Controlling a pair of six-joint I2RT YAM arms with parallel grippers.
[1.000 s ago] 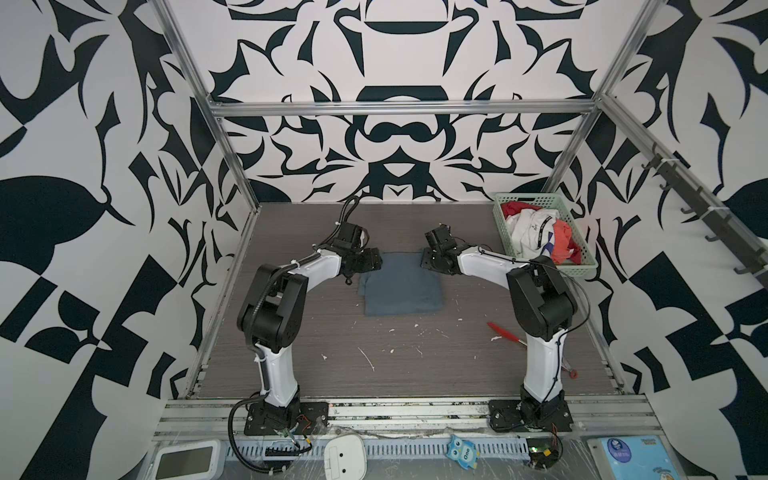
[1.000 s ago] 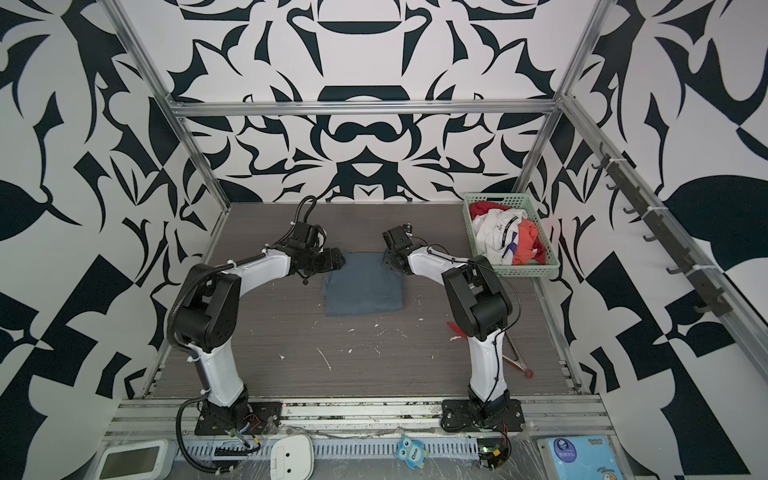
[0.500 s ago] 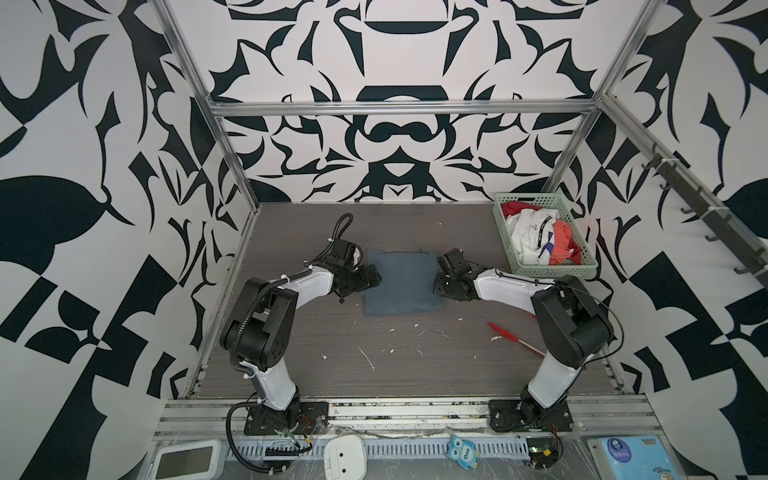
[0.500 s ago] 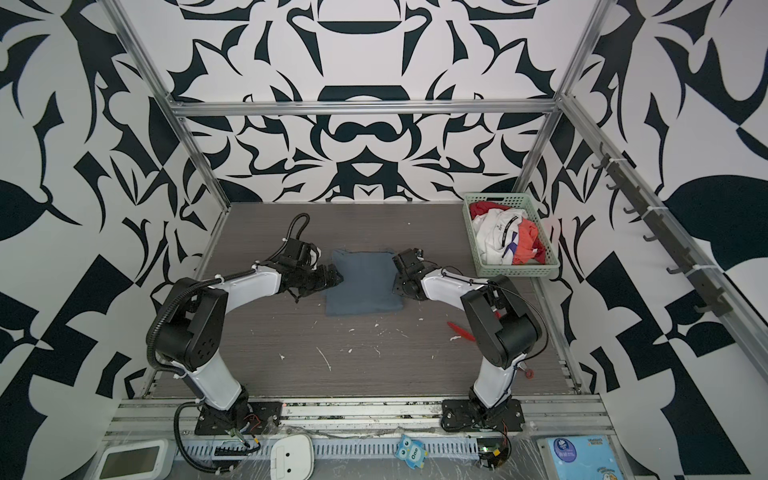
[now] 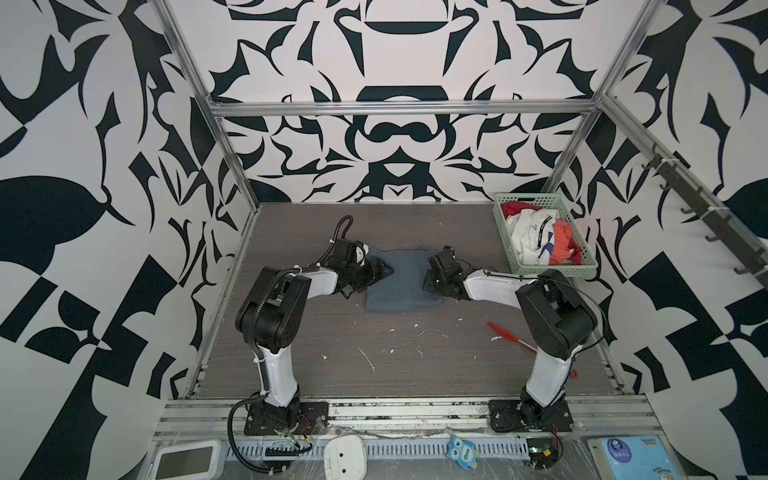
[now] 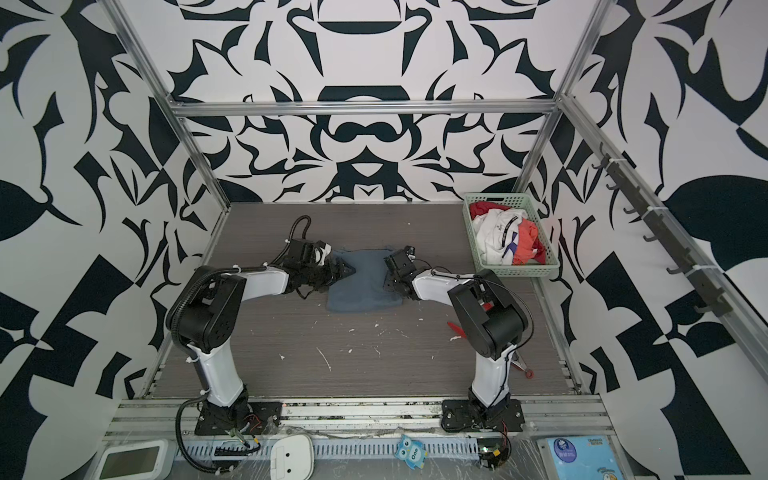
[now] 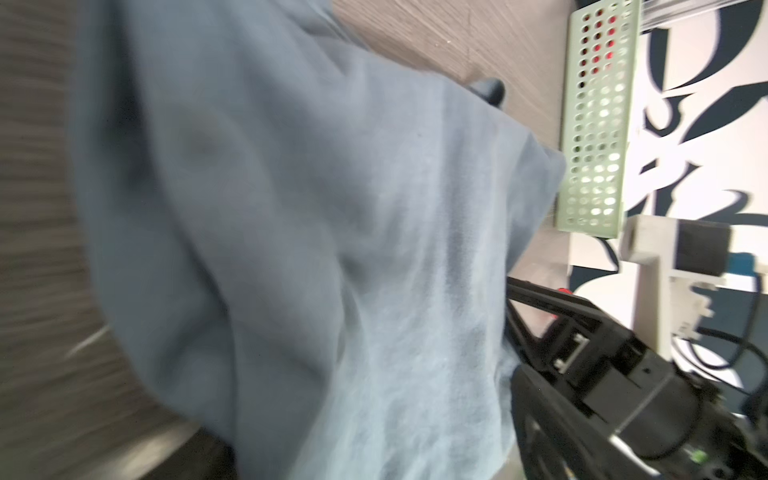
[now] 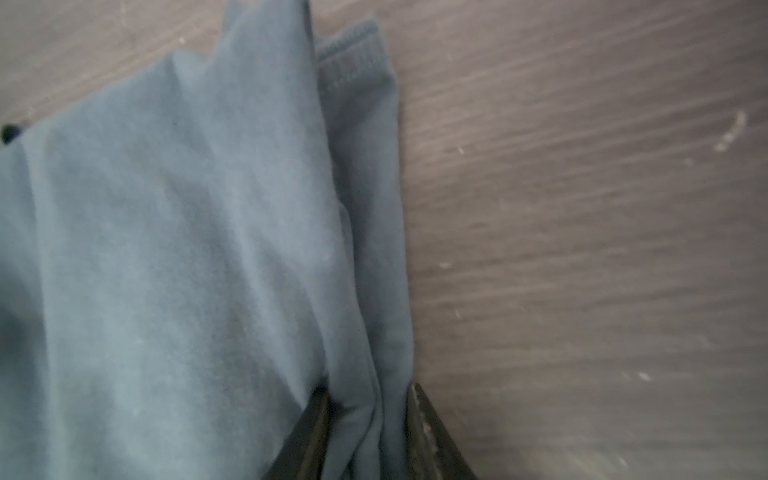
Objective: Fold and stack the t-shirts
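Count: 2 arms, 1 basket, 1 shirt out on the desk, 1 red pen-like item, many small white scraps.

Blue-grey t-shirt (image 5: 401,286): lies partly folded mid-desk, nearer the back edge than the front, between the two arms. Its left edge is roughly straight, with the left gripper (image 5: 380,272) over it.

Right gripper (image 8: 370,424): at the shirt's right edge. In the right wrist view the fingers (image 8: 316,428) are clamped on a bunched fold of the shirt's edge, w/ cloth between them.

Left gripper: fingers are hidden. Cloth fills most of the left wrist view and that view is blurred. Cannot tell if they are released or grasping.

Basket (image 5: 552,271): pale green, in the back right corner of the desk. It holds a white shirt w/ dark stripe (image 5: 532,232) and red-orange cloth (image 5: 563,245). They are heaped together, so the no. of garments cannot be counted.

Red pen-like item (image 5: 509,334): on the desk by the right edge, partly hidden by the right arm, well apart from the shirt. Exact type not clear.

Scraps are scattered front of the shirt, approx. mid-desk.
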